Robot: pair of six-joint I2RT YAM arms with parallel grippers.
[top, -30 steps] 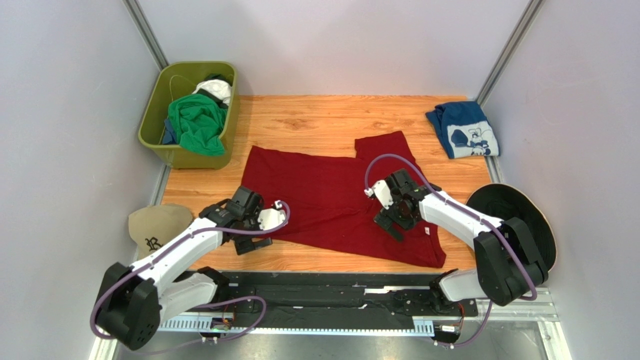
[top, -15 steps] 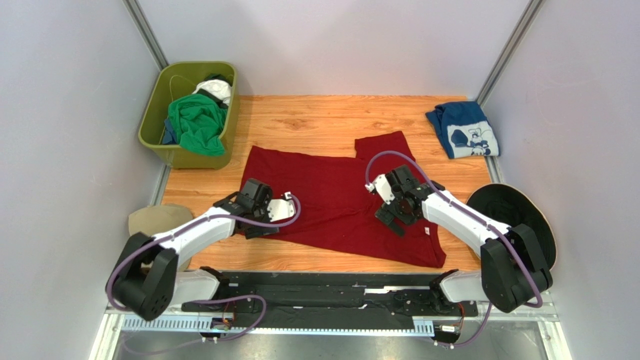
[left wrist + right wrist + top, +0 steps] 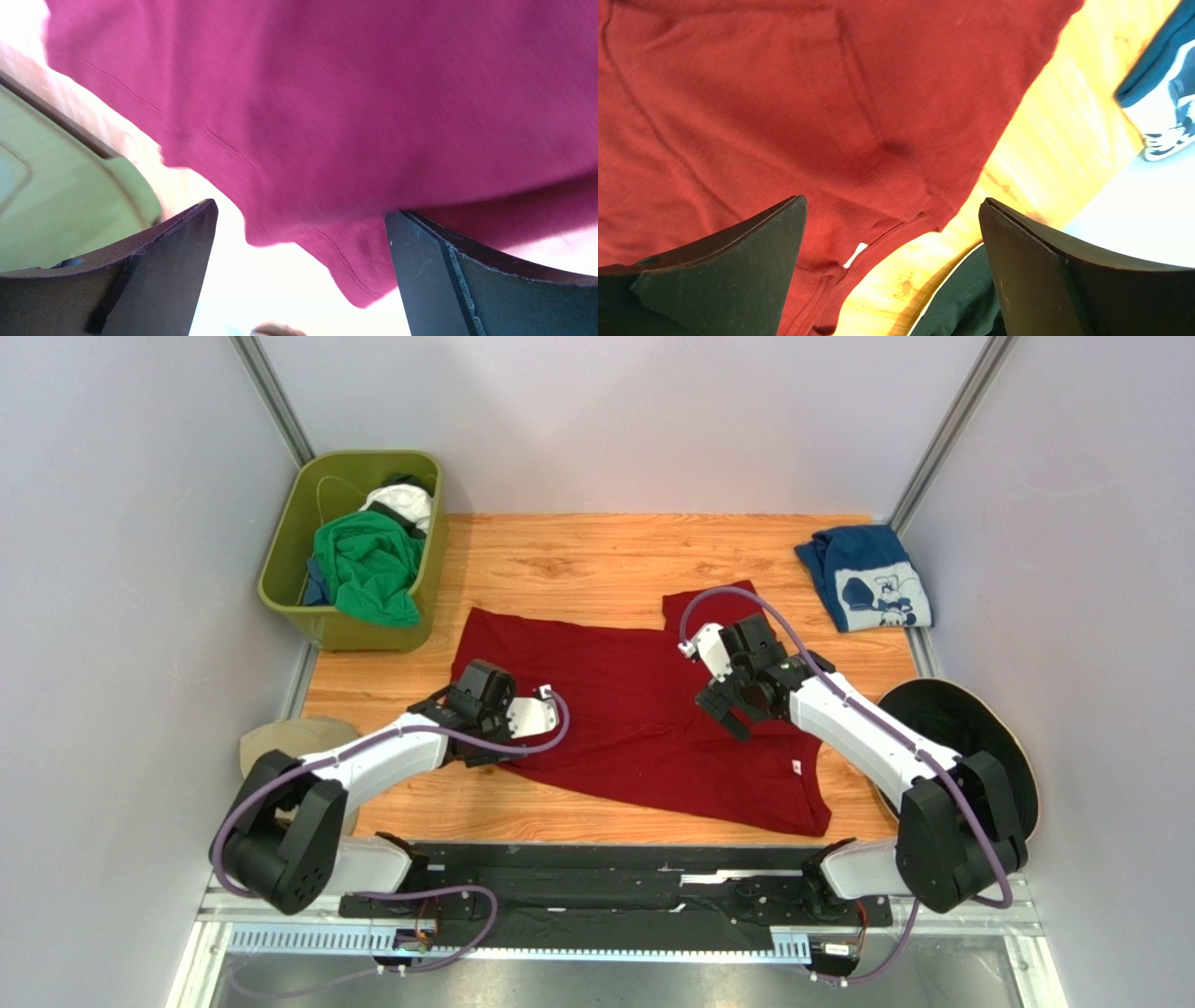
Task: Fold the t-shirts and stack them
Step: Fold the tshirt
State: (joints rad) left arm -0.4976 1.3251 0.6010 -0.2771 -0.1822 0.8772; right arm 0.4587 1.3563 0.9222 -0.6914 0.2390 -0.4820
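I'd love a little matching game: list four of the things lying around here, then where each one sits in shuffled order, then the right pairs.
Things:
1. dark red t-shirt
2. navy-blue t-shirt
3. green t-shirt
4. black-lined bin

Places:
A. heaped in the olive bin
B. at the near right edge of the table
C. spread out mid-table
D. at the far right corner

Pairs: 1-C, 2-D, 3-A, 4-B.
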